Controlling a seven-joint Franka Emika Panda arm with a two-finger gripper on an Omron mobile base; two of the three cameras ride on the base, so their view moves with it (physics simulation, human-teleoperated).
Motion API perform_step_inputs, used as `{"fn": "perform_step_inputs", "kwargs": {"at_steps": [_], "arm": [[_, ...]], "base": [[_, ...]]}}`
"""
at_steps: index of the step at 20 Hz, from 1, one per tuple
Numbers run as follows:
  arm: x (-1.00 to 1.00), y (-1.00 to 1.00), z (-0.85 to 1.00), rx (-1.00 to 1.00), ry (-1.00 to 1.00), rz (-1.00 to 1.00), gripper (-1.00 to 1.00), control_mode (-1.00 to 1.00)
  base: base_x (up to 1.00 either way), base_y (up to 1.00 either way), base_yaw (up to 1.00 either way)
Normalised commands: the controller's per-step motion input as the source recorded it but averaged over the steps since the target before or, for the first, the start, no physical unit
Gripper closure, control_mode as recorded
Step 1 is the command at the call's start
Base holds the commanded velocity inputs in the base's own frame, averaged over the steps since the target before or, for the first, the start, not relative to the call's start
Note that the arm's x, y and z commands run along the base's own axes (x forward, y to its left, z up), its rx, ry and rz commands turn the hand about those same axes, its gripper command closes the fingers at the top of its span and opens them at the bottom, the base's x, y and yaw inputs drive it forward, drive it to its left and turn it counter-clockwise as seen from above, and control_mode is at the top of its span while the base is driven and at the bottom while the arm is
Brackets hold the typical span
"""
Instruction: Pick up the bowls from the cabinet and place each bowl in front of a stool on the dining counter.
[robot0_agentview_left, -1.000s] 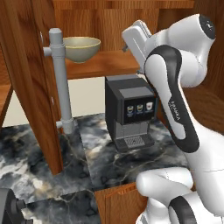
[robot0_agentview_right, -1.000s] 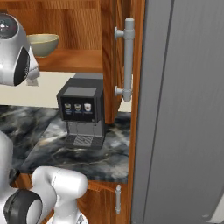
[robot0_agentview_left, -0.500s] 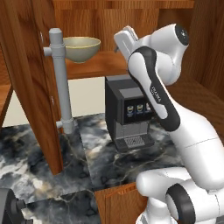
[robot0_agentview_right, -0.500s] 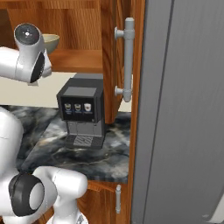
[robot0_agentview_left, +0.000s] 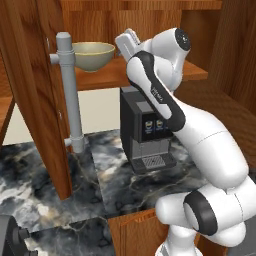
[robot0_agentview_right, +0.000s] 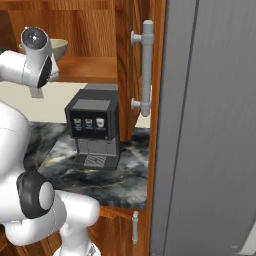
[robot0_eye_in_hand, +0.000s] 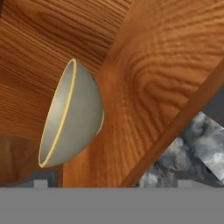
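The olive-beige bowl (robot0_agentview_left: 92, 54) stands upright on the wooden shelf (robot0_agentview_left: 112, 75) of the open reddish-brown cabinet; its rim peeks out behind my arm (robot0_agentview_right: 61, 47). My gripper (robot0_agentview_left: 122, 41) hovers just right of the bowl at rim height, apart from it. The hand view is rolled: the bowl (robot0_eye_in_hand: 72, 116) lies left of centre on the shelf (robot0_eye_in_hand: 153, 87), and the fingertips (robot0_eye_in_hand: 40, 183) stand wide apart, so my gripper (robot0_eye_in_hand: 112, 183) is open and holds nothing. The white patterned bowl, the stools and the dining counter are out of view.
The open cabinet door (robot0_agentview_left: 30, 95) with its grey bar handle (robot0_agentview_left: 69, 90) stands left of the bowl. A black coffee machine (robot0_agentview_left: 147, 130) sits on the marbled worktop (robot0_agentview_left: 115, 180) under the shelf. A second door handle (robot0_agentview_right: 146, 67) and a grey fridge panel (robot0_agentview_right: 210, 125) are on the right.
The arm has swung left along the shelf, bringing the hand from well right of the bowl to close beside it. The bowl has not moved.
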Motion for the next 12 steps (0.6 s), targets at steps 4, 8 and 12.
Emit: {"fn": "perform_step_inputs", "kwargs": {"at_steps": [4, 8, 12], "arm": [[0.38, 0.28, 0.16, 0.0, 0.0, 0.0, -1.0, -1.0], [0.42, 0.12, 0.15, 0.01, 0.0, 0.0, -1.0, -1.0], [0.42, 0.09, 0.07, 0.01, 0.02, 0.0, -1.0, -1.0]], "base": [[0.0, 0.0, 0.0], [0.0, 0.0, 0.0], [0.0, 0.0, 0.0]]}}
